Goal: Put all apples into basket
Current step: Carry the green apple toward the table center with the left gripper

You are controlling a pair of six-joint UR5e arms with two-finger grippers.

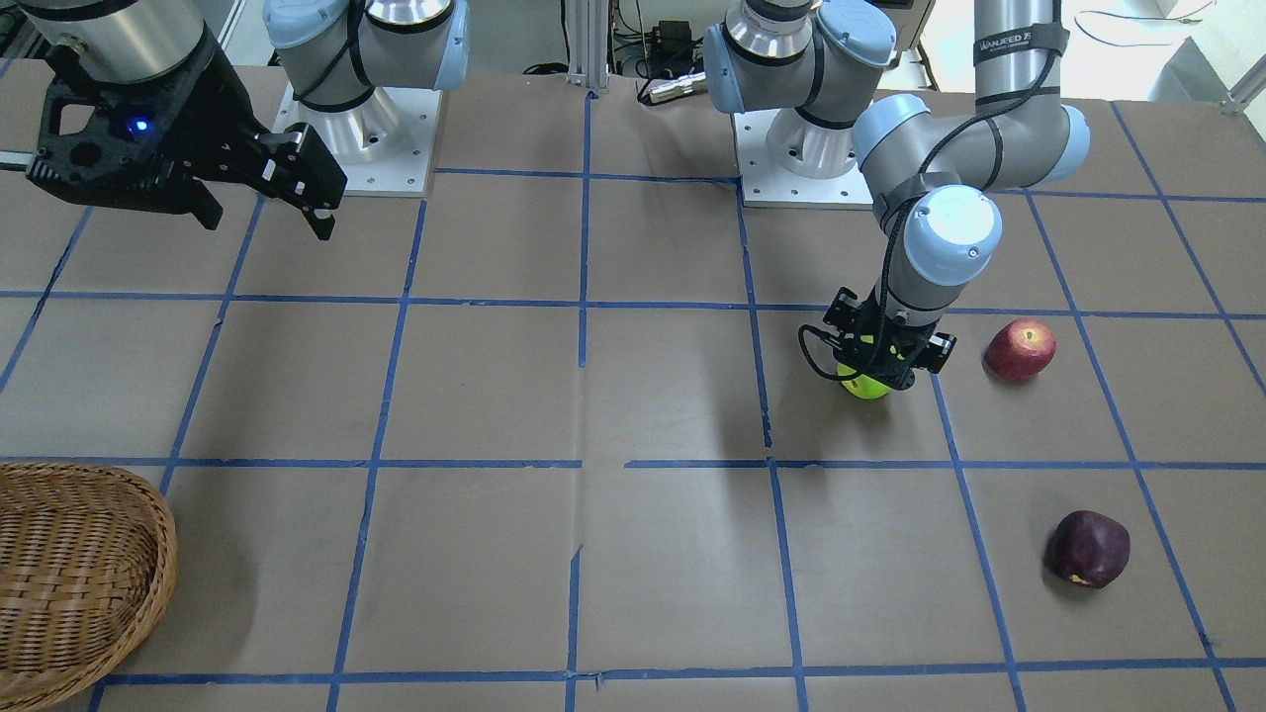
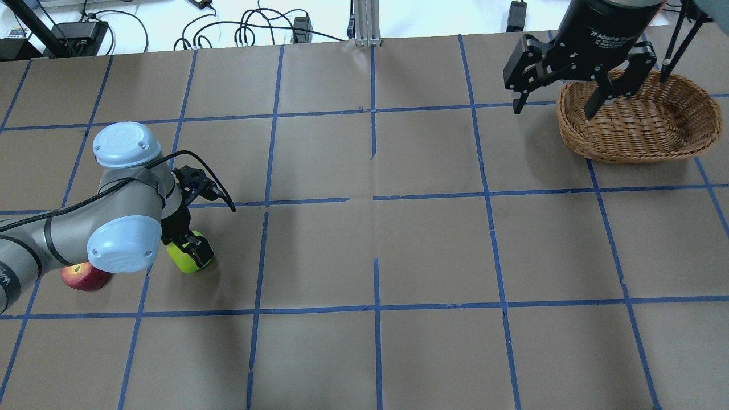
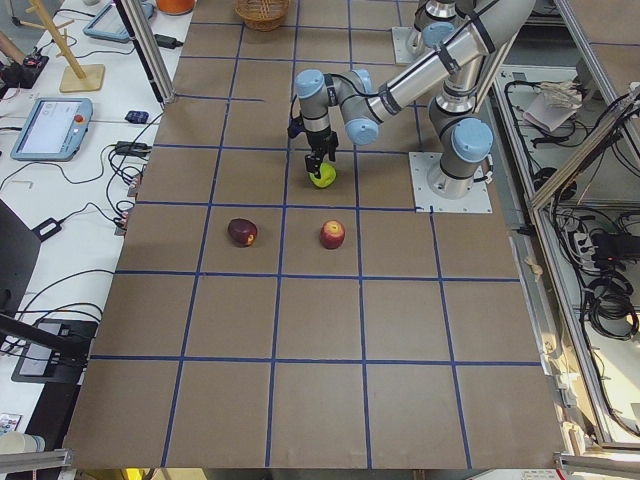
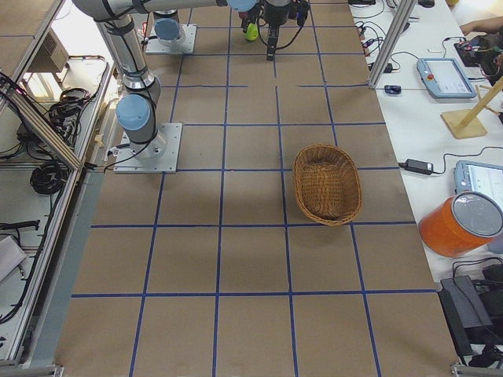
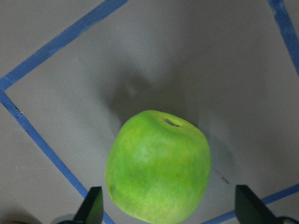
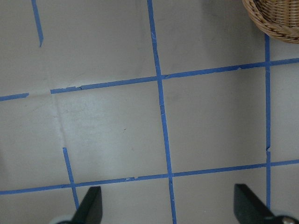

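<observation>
On the robot's right side of the brown-paper table (image 2: 433, 245) with blue tape squares sits the oval light-brown wicker basket (image 2: 632, 149), only its weave showing inside. The right gripper (image 2: 555, 107) hangs high beside its rim, fingers spread. The left gripper (image 1: 878, 366) points down, jaws parted astride the yellow-green apple (image 5: 159, 168) on the paper. Nearby lie the red speckled apple (image 1: 1020, 349) and the dark maroon apple (image 1: 1088, 549).

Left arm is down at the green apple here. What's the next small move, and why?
Probably close the left gripper on the green apple. The wrist view shows the apple sitting on the table between the open fingers, with a gap on each side, so nothing is gripped yet.
</observation>
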